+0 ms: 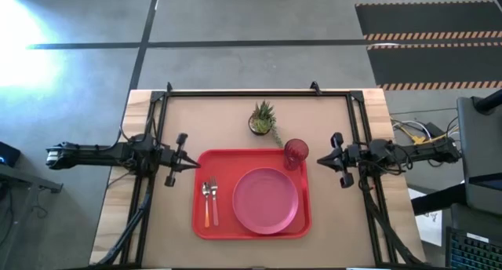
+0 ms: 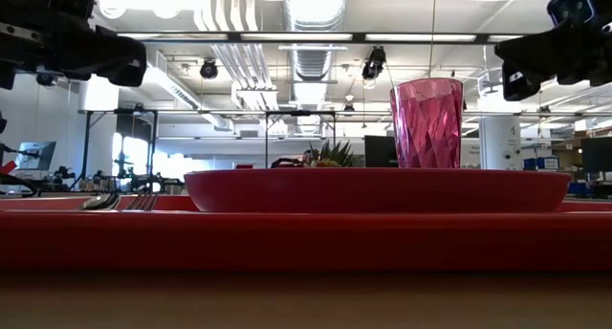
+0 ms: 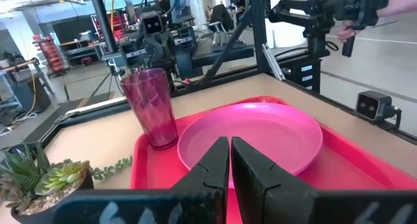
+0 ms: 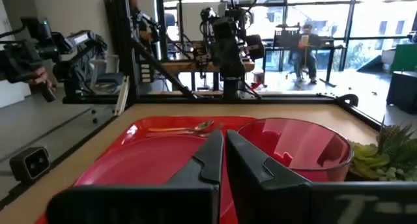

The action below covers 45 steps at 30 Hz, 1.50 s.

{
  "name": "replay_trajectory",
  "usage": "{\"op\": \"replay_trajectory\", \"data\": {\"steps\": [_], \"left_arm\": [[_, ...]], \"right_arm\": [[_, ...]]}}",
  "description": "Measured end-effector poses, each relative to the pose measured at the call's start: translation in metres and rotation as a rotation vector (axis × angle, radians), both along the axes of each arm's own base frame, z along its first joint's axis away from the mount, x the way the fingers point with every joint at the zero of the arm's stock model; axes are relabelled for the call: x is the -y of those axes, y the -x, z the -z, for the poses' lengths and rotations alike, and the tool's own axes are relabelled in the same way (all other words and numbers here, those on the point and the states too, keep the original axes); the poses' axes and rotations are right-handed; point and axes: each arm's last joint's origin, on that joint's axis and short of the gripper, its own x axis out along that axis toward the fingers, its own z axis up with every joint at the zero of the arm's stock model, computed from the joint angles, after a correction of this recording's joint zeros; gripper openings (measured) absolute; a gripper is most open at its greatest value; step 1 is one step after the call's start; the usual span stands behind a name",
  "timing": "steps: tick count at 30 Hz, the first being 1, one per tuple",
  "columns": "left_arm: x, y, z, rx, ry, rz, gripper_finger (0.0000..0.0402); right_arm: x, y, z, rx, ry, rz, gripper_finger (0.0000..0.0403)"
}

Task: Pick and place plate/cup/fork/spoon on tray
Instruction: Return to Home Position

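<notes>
Grippers (image 1: 196,165) (image 1: 320,158) closed, flanking tray (image 1: 235,160)

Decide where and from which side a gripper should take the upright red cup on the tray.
Probably its walls near mid-height, coming level from the right gripper's side: the cup stands upright, taller than wide, in the tray's corner, the plate and plant near its other sides.

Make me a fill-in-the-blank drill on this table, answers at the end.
The fork lies between the spoon and the ___. The cup stands ___ on the tray, in the corner nearest the potted plant. The left pincer and the right pincer are both ___, holding nothing.
Missing: plate; upright; shut.
</notes>
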Motion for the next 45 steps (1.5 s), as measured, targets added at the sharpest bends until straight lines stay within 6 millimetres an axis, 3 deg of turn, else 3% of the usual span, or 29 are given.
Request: {"op": "replay_trajectory", "data": {"steps": [8,45], "left_arm": [[0.000,0.001,0.011,-0.117,0.042,-0.006,0.0000],[0.000,0.001,0.010,-0.107,0.053,-0.006,0.0000]], "right_arm": [[0.000,0.000,0.006,-0.066,-0.032,0.002,0.0009],[0.000,0.000,0.007,-0.075,-0.023,0.004,0.0009]]}}
